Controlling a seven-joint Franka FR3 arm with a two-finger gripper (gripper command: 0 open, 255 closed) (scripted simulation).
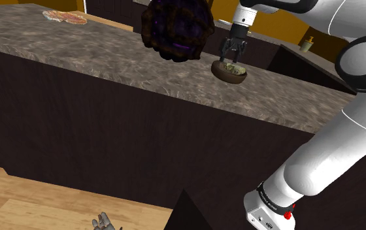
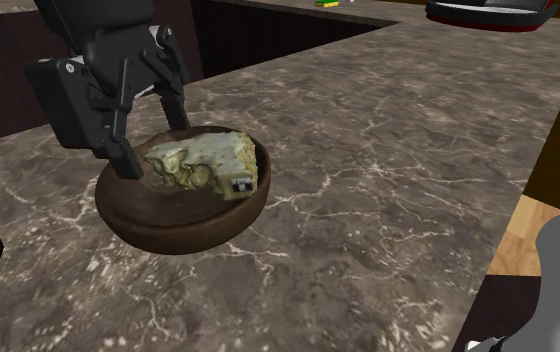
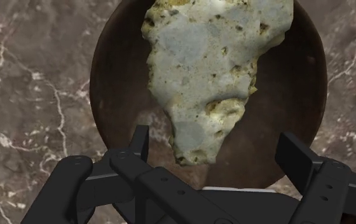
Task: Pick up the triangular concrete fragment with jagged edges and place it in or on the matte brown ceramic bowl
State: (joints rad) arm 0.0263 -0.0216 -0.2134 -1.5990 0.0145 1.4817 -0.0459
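jaws spread wide and pinching nothing, hanging low over the bowl; the two black fingers (image 3: 138,143) stand on either side of the narrow tip of the concrete fragment (image 3: 208,70), and the wrist view shows a gap at each side. the fragment (image 2: 203,160) is a pale grey-green, roughly triangular piece with ragged, pitted edges and yellowish patches. it lies inside the brown bowl (image 2: 178,225), its broad end toward the rim farthest from the fingers and its point toward them. the bowl (image 1: 229,76) is dark, matte and round, and it sits upright on the desk (image 2: 388,150), a brown marbled stone top with pale veins. it is well in from the desk's edge at the second exterior view's right and about midway between the near and far edges in the shoulder view. on the shoulder view's left of the bowl is a dark purple-black lumpy object (image 1: 177,29). the white arm (image 1: 345,131) rises from the lower right and reaches over the desk. below the desk's dark front is a wooden floor (image 1: 18,196).
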